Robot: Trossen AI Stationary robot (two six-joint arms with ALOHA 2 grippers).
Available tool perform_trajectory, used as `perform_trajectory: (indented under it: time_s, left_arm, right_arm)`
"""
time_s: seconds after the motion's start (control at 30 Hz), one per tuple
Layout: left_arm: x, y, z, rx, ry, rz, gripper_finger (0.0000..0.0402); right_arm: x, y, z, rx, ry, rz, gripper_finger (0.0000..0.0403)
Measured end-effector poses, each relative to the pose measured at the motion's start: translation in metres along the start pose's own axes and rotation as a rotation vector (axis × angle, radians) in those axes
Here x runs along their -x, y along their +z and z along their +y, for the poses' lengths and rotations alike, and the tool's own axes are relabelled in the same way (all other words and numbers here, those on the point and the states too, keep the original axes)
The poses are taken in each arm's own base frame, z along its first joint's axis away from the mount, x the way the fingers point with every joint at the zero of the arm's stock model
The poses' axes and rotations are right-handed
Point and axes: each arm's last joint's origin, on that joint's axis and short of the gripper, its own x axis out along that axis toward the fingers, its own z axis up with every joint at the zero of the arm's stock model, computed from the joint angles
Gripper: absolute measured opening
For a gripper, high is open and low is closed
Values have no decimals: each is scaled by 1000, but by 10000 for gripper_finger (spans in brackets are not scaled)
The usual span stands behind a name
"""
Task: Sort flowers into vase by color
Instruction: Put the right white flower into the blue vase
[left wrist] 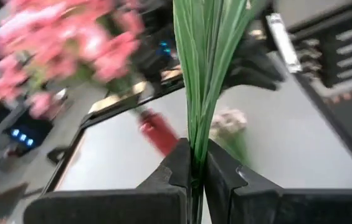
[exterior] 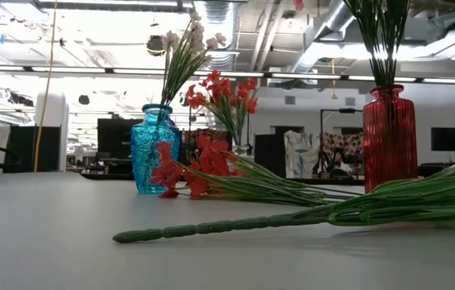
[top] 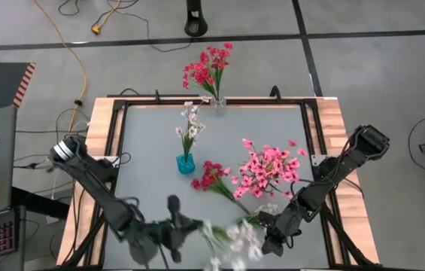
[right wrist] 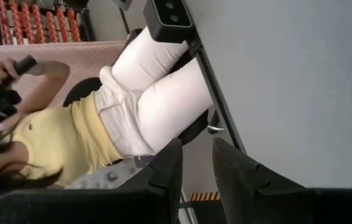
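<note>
Gripping the white flower sprig point(top: 231, 239) by its stem at the table's near edge, the left gripper point(left wrist: 197, 171) should stay clamped and lift it clear toward the blue vase point(top: 186, 162), while the right gripper point(right wrist: 197, 163) waits nearby, jaws apart, empty.

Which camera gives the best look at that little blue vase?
The low view: the blue vase stands side-on, its patterned glass and white sprig plain. The high view shows it only from above, small. Neither wrist view shows it.
</note>
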Motion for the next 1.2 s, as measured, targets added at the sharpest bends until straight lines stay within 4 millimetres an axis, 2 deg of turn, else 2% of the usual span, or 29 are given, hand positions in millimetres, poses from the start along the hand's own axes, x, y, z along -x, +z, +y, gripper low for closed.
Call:
perform_trajectory:
  time_s: [0.17, 0.4, 0.53, 0.63, 0.9, 1.2]
  left_arm:
    - [17, -33, 40, 181, 79, -105, 6]
    - [25, -102, 89, 383, 159, -350, 6]
    - [27, -132, 110, 445, 213, -462, 6]
    - [25, -140, 124, 455, 235, -533, 6]
    - [3, -152, 150, 505, 273, -499, 25]
    - [-8, -163, 160, 493, 274, -425, 19]
  right_arm:
    - [0, 2, 0, 46, -2, -14, 117]
    - [1, 8, -1, 38, -3, -31, 117]
    - [1, 8, -1, 39, -4, -31, 117]
    - [1, 7, -1, 40, -4, -30, 117]
    - [1, 7, -1, 39, -4, -30, 117]
    - [1, 7, -1, 87, -4, -30, 117]
